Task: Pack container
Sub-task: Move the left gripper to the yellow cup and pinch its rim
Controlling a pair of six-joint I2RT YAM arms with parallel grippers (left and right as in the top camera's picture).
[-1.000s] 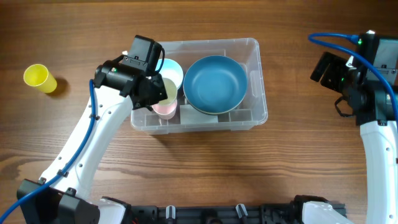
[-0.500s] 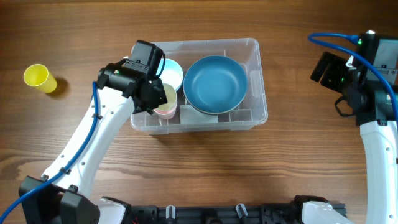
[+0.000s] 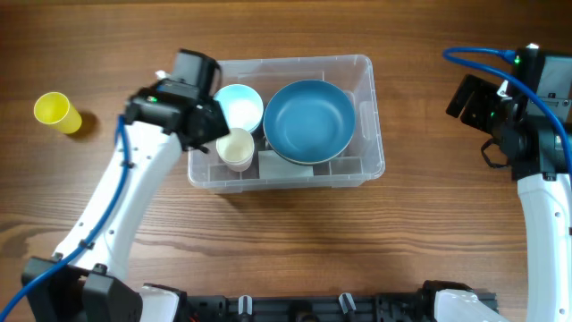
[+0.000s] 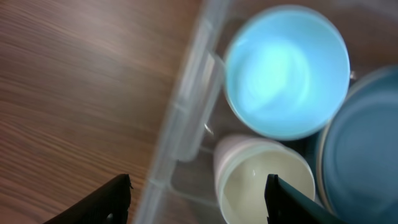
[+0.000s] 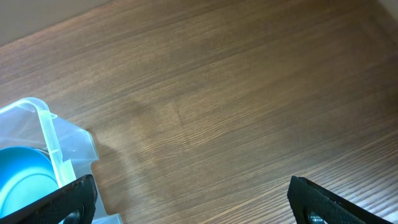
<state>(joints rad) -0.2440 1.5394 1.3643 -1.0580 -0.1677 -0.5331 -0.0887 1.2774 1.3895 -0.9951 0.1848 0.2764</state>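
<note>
The container (image 3: 344, 168), a clear plastic bin, stands mid-table. It holds a large blue bowl (image 3: 308, 121), a small light-blue bowl (image 3: 239, 105) and a cream cup (image 3: 236, 148) upright in its front left corner. My left gripper (image 3: 207, 134) hovers open over the bin's left wall. In the left wrist view the left gripper (image 4: 199, 202) spans that wall (image 4: 186, 124) and the cream cup (image 4: 267, 183), gripping nothing. The light-blue bowl (image 4: 286, 71) lies just beyond. Far right, my right gripper (image 3: 474, 98) hangs open over bare wood, and the right gripper (image 5: 199, 205) holds nothing.
A yellow cup (image 3: 55, 112) lies on the table at the far left, apart from the bin. The right wrist view catches the bin's right corner (image 5: 56, 143) and the blue bowl's edge (image 5: 22, 180). Wooden tabletop surrounds the bin.
The left gripper was shut on the cream cup over the bin's front left corner. It has opened, left the cup standing there, and drawn back to the left.
</note>
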